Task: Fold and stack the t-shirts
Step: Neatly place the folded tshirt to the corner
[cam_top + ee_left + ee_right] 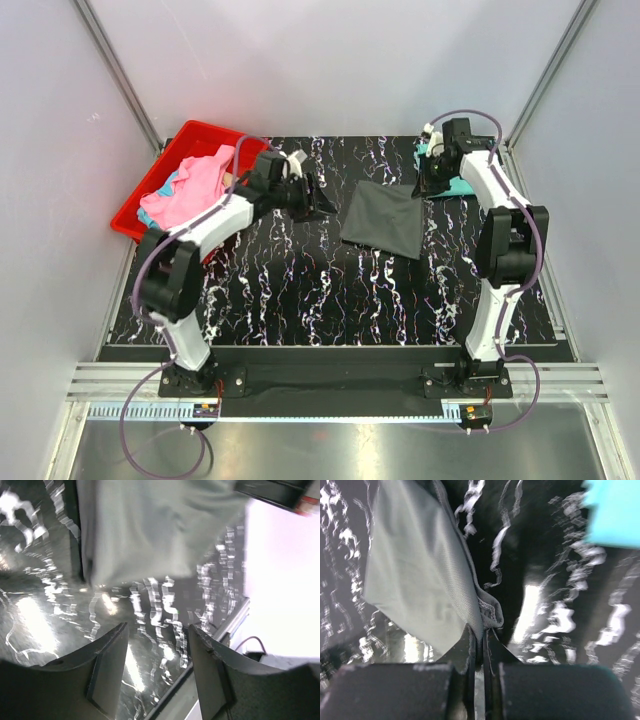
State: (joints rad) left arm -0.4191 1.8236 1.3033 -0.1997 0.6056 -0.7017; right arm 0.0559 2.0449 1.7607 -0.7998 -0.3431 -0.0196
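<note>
No legible text, labels, brands, numbers or signs in any view. Pale strip along the near rail at 6 o'clock in the top view carries fine tick-like marks, too small to read as figures.
</note>
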